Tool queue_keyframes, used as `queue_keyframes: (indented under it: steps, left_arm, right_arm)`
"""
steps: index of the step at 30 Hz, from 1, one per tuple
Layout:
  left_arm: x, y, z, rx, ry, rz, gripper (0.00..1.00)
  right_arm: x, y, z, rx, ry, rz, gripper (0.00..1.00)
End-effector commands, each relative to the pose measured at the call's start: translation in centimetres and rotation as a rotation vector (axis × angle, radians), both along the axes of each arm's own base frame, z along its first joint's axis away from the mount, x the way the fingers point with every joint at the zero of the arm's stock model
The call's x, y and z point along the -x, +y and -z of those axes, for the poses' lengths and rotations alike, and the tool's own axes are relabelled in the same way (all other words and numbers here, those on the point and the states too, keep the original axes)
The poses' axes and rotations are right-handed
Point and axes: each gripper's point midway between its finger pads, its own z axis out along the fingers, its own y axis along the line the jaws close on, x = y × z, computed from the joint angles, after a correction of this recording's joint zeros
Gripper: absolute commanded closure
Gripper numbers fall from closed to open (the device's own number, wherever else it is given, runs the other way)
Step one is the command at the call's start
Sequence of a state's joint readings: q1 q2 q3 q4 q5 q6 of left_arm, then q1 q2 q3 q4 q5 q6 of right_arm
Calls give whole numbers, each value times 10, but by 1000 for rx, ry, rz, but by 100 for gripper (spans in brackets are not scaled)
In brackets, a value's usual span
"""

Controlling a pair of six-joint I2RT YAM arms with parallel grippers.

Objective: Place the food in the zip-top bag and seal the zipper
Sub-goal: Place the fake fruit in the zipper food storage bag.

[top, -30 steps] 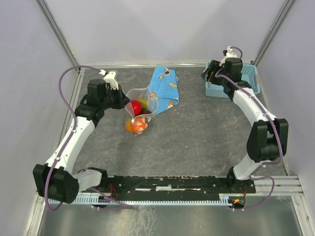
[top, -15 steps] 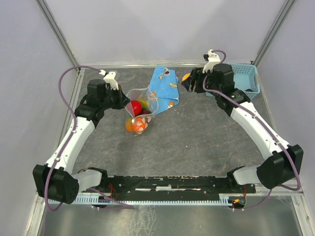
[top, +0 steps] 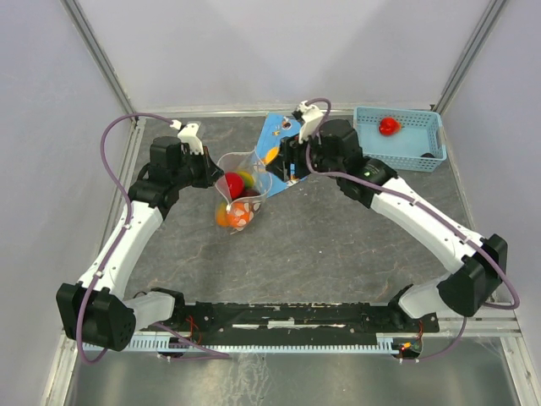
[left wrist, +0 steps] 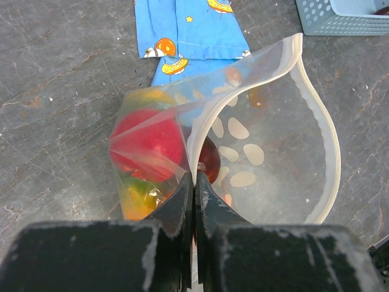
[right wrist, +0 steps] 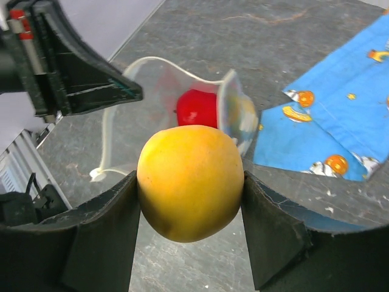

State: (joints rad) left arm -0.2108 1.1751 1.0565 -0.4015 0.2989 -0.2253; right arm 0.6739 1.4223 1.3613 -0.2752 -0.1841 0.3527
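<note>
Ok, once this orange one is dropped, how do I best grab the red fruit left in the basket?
Grip the red fruit across its rounded middle, coming straight down from above. It lies inside the blue basket, whose raised walls would likely block a sideways approach, and nothing visible sits on top of it.

You've got a clear, glossy plastic bag; smooth, slightly shiny orange fruit; rough matt grey stone-look table; matt blue printed wrapper; perforated plastic basket.
</note>
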Motion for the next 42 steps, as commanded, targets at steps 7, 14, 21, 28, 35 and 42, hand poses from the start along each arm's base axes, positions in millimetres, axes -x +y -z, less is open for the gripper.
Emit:
queue_keyframes:
  steps: [7, 14, 21, 28, 35, 42]
  left_arm:
    - [-2, -6, -26, 70, -70, 3, 97]
    - [-1, -6, -26, 72, -69, 5, 97]
    - [-1, -8, -26, 77, -67, 11, 97]
    - [-1, -8, -27, 79, -68, 13, 97]
    - [-1, -8, -26, 79, -67, 12, 97]
    - [0, -8, -27, 81, -68, 14, 97]
  right_arm:
    - [19, 72, -16, 40, -90, -171, 49]
    - [4, 94, 23, 140, -30, -169, 48]
    - [-22, 95, 54, 235, -15, -74, 46]
    - [-44, 97, 75, 273, -4, 18, 40]
    - [-61, 90, 78, 268, -18, 131, 31]
    - [-68, 82, 77, 265, -34, 203, 23]
